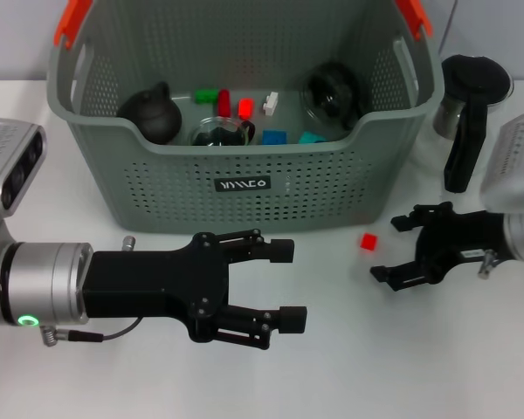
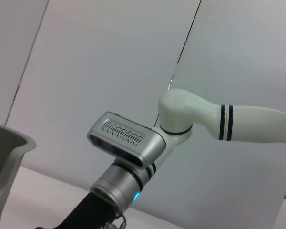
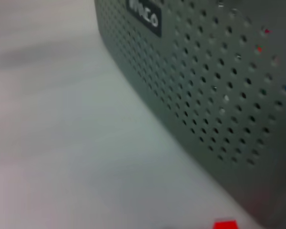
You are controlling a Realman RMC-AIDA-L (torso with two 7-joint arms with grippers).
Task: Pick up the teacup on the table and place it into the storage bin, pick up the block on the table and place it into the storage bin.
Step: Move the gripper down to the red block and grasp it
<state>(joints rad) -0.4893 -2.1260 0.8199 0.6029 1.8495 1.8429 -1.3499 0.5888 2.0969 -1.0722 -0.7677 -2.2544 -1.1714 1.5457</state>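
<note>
The grey-green storage bin [image 1: 244, 175] with orange handle ends stands at the back middle of the table. Inside it are a glass teacup [image 1: 220, 132], a black teapot [image 1: 152, 113], a glass vessel [image 1: 332, 92] and several small coloured blocks. A small red block [image 1: 368, 242] lies on the table in front of the bin's right corner. My right gripper [image 1: 391, 249] is open just right of this block, low over the table. The right wrist view shows the block [image 3: 225, 224] and the bin wall [image 3: 219, 71]. My left gripper [image 1: 287, 285] is open and empty in front of the bin.
A black and glass jug [image 1: 470, 105] stands right of the bin. The bin's black label [image 1: 242, 184] faces me. The left wrist view shows the bin's rim [image 2: 7, 152] and the right arm's wrist [image 2: 126, 143] against a wall.
</note>
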